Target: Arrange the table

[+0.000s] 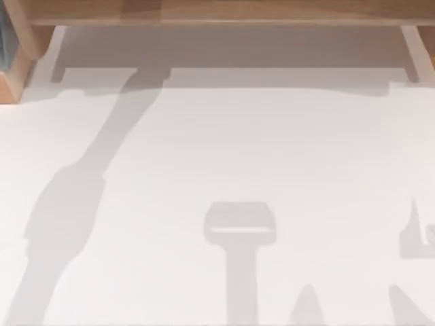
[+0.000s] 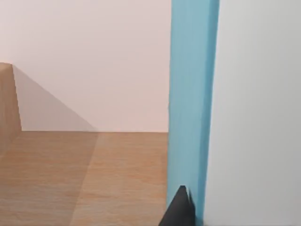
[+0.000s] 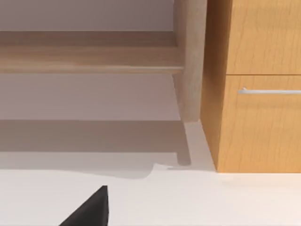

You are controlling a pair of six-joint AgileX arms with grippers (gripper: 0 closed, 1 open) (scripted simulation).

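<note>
The table (image 1: 224, 149) is a plain white, smooth top edged by light wooden framing (image 1: 217, 10) along its far side. Grey shadows of the arms fall across it, one running diagonally on the left and others near the front edge at the middle and right. A dark tip of my left gripper (image 2: 178, 209) shows in the left wrist view against a tall blue panel (image 2: 193, 103) standing on a wooden surface (image 2: 84, 179). A dark tip of my right gripper (image 3: 89, 209) hangs over the white tabletop (image 3: 188, 197), facing the back.
A wooden cabinet (image 3: 258, 94) with a drawer handle (image 3: 270, 91) stands at the table's back corner beside a wooden post (image 3: 190, 56) and a low shelf (image 3: 89, 54). A wooden block (image 1: 17, 75) with a blue edge (image 1: 4, 41) sits at the far left.
</note>
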